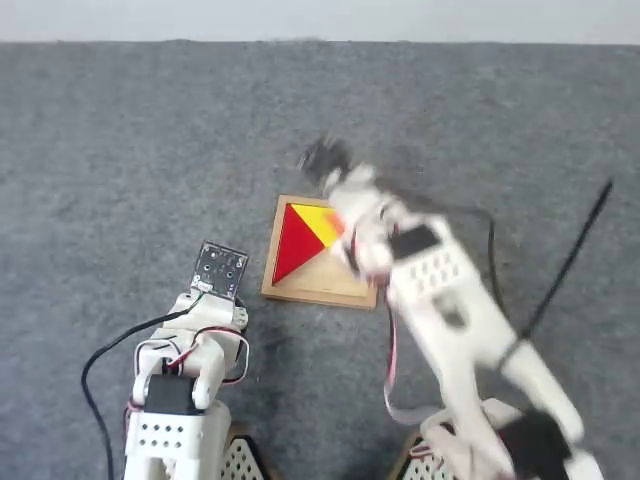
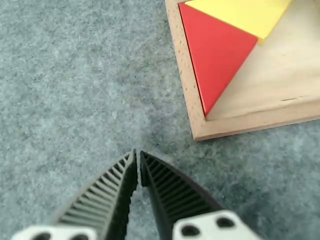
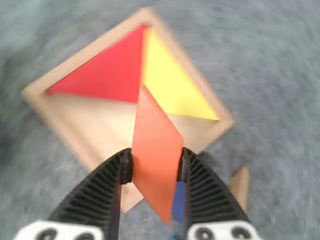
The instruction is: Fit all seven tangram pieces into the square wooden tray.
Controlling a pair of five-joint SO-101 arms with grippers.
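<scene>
While my right gripper [image 3: 155, 154] is clamped on the orange piece [image 3: 152, 125], a slanted four-sided tile pinched across its two long edges, I hang over the tray [image 3: 85, 122] with the tile's upper tip pointing at the spot where the red triangle [image 3: 107, 75] and the yellow triangle [image 3: 170, 85] meet. Those two lie flat and side by side in one half of the tray; the other half is bare wood. My left gripper [image 2: 138, 156] has its fingers pressed together on nothing, low over the grey carpet [image 2: 65, 75] just beside a tray corner.

I judge this as the carry-and-place step for a third piece, with most of the task ahead.

What worries me is the grip. I hold the tile by thin edges, so it may pivot between my pads on the way down and arrive skewed. If I let go from up here, it could land half on a triangle or across the rim instead of flat on the wood. If I come down with the slant turned wrongly, a corner could catch a seated triangle and nudge it from its place. A hard push could also slide the tray on the carpet.
</scene>
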